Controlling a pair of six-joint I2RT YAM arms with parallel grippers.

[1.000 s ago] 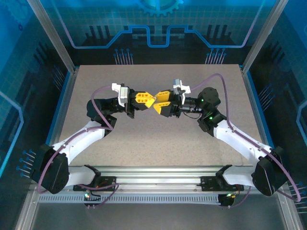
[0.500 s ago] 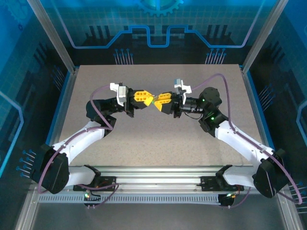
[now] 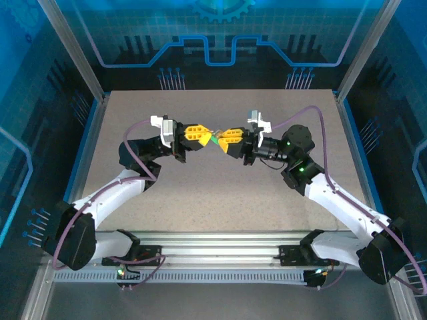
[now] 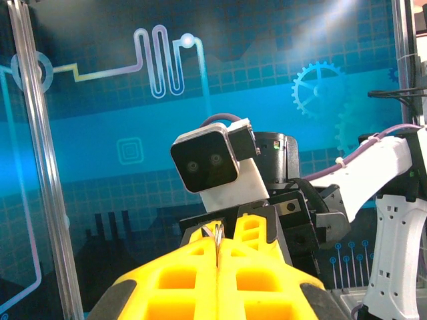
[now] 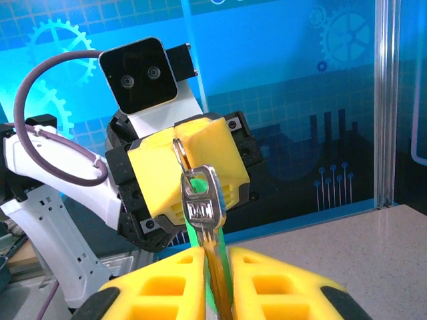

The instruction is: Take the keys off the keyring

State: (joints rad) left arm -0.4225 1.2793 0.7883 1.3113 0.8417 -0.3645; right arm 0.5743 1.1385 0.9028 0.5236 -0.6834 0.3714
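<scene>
Both grippers meet tip to tip in mid-air over the middle of the table. My left gripper (image 3: 201,134) (image 4: 218,259) is shut on the thin metal keyring (image 4: 217,235) (image 5: 178,149), which sticks out past its yellow fingertips. A silver key (image 5: 201,197) hangs from the ring, and a green key (image 5: 229,268) lies right behind it. My right gripper (image 3: 223,138) (image 5: 217,283) is partly closed around the blades of these keys (image 3: 211,138), with their heads showing above its fingers. The left gripper's fingers (image 5: 155,175) face the right wrist camera.
The speckled grey table (image 3: 220,193) lies below the raised grippers, bounded by a blue rim and aluminium posts (image 3: 81,60). Purple cables (image 3: 313,117) loop off both arms. A vertical post (image 5: 383,100) stands at the right of the right wrist view.
My right gripper's jaws have closed partway around the keys. Both grippers have stayed almost in place, still tip to tip.
</scene>
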